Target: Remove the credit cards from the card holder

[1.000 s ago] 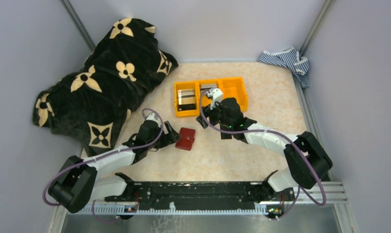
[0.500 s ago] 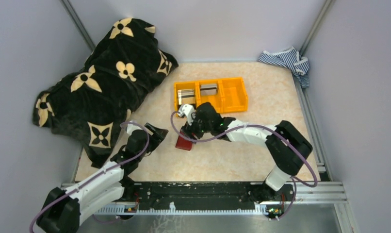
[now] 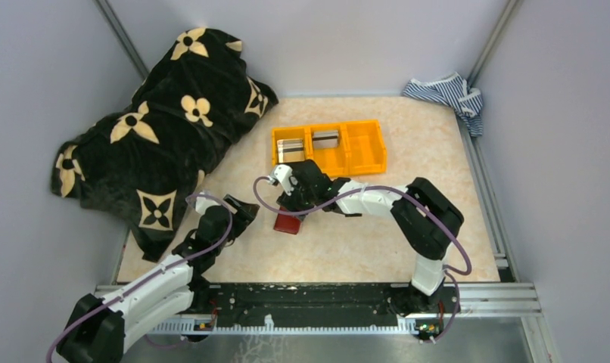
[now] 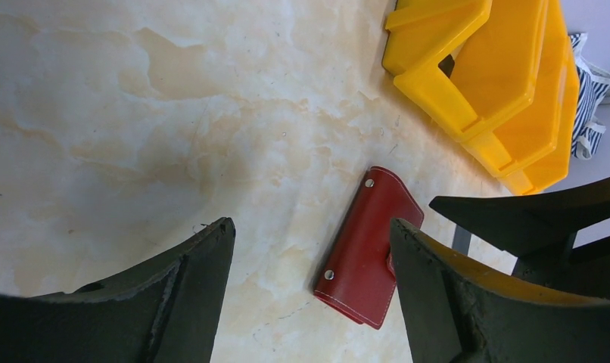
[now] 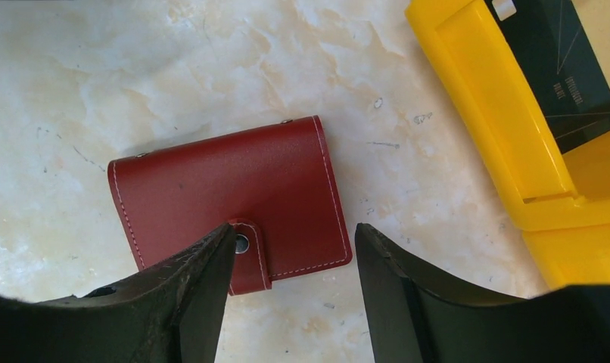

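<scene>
one closed card holder [image 5: 219, 189], one three-compartment bin [image 3: 366, 147], left claw [image 4: 309, 227] and right claw [image 5: 294, 231] spread

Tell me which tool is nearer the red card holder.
Right. The right tool hovers just above the card holder, open over its tab edge; the left tool sits apart, off its left side.

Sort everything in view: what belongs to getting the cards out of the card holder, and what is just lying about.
For the job:
- card holder, closed
- credit cards, some lying in the orange bin

Just lying about:
- black flowered blanket
- striped cloth
</scene>
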{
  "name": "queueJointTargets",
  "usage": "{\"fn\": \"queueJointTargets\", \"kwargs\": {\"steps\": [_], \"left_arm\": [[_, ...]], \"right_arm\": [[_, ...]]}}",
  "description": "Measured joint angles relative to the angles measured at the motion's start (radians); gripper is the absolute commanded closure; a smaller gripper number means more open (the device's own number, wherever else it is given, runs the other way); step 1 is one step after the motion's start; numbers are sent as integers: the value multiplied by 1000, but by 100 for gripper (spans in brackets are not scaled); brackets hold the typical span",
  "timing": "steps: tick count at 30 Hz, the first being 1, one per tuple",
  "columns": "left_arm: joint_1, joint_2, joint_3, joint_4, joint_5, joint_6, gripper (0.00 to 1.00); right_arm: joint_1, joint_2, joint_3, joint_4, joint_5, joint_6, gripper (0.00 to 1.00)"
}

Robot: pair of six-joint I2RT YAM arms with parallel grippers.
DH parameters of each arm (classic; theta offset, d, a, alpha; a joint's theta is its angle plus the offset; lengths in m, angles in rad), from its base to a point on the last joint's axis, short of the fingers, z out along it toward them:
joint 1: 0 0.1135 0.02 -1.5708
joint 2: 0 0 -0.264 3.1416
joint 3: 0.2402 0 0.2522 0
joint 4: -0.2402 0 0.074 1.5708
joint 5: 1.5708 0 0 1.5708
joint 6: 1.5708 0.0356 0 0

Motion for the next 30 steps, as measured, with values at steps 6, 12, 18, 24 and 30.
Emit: {"fn": "queueJointTargets", "kwargs": {"steps": [6, 12, 18, 24, 30], "left_arm": [[0, 2, 0, 4, 0, 4, 18], [0, 26, 0, 7, 0, 3, 18], [0, 39, -1, 10, 0, 3, 18], [0, 25, -1, 10, -1, 7, 18], [0, 26, -2, 14, -1, 12, 18]], "right_arm": [[3, -3, -1, -6, 12, 2, 43], [31, -22, -2, -1, 47, 5, 43], [61, -23, -2, -3, 51, 6, 43], [65, -23, -3, -2, 58, 21, 44], [65, -23, -31, -5, 63, 33, 44]]}}
